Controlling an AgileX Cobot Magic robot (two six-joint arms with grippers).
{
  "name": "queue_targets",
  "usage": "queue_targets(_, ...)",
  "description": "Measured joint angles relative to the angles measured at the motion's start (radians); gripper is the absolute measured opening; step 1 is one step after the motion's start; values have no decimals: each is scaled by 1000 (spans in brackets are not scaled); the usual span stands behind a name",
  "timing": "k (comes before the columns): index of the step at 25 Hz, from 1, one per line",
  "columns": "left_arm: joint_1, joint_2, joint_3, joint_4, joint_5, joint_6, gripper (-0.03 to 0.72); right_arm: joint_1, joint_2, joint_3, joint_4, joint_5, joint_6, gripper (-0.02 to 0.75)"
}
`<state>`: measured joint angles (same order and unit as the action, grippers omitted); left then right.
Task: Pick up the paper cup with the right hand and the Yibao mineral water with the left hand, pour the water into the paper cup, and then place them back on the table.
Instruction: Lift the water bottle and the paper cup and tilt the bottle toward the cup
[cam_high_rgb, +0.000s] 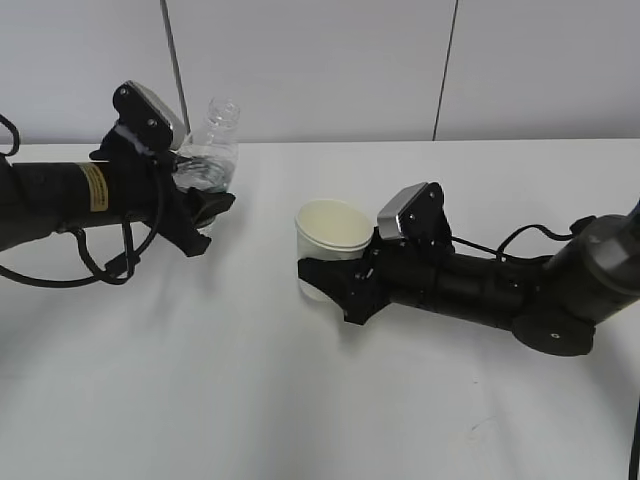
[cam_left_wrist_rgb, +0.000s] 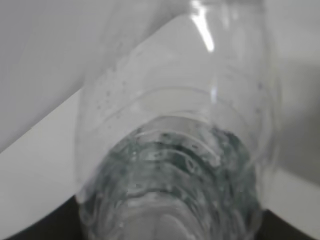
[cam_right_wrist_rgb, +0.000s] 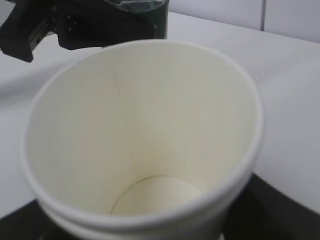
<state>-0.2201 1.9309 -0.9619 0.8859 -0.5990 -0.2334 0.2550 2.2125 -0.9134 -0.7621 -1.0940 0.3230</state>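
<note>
Both grasps appear made, so the step in hand is judged to be the lift and the bringing together of the two vessels. For a clean pour, the bottle (cam_high_rgb: 213, 150) should be raised and carried toward the centre of the frame until its open mouth stands above the cup (cam_high_rgb: 333, 240), and only then tipped slowly; the cup is best kept level and steady, its rim clear of the bottle's neck. The cup's thin wall could be crushed if squeezed harder, so the grip is better left as it is.

At the left of the exterior view the left gripper (cam_high_rgb: 200, 205) is seen closed about the bottle's lower body at a moderate width, the arm stretched almost level, its yellow band facing the camera. The bottle is held nearly upright, leaning slightly, in the upper left; some water (cam_left_wrist_rgb: 175, 165) is seen in its lower part.

Just right of centre the right gripper (cam_high_rgb: 335, 280) is clasped wide around the cup's lower half, the arm lying low across the table (cam_high_rgb: 300, 400) from the right edge. The cup appears empty in the right wrist view.
</note>
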Motion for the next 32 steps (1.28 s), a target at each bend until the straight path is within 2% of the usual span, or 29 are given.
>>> queue_targets(9, 0, -97, 7, 150, 191, 0, 354, 65, 6, -94, -99, 94, 94, 497)
queue_targets(16, 0, -146, 6, 203, 276, 2, 354, 70, 7, -165, -186, 99, 207, 497)
queue_targets(22, 0, -159, -15, 300, 331, 16, 344, 70, 7, -224, -272, 111, 300, 497)
queue_targets(32, -41, -160, -41, 401, 427, 18, 343, 70, 10, -256, -297, 135, 334, 497)
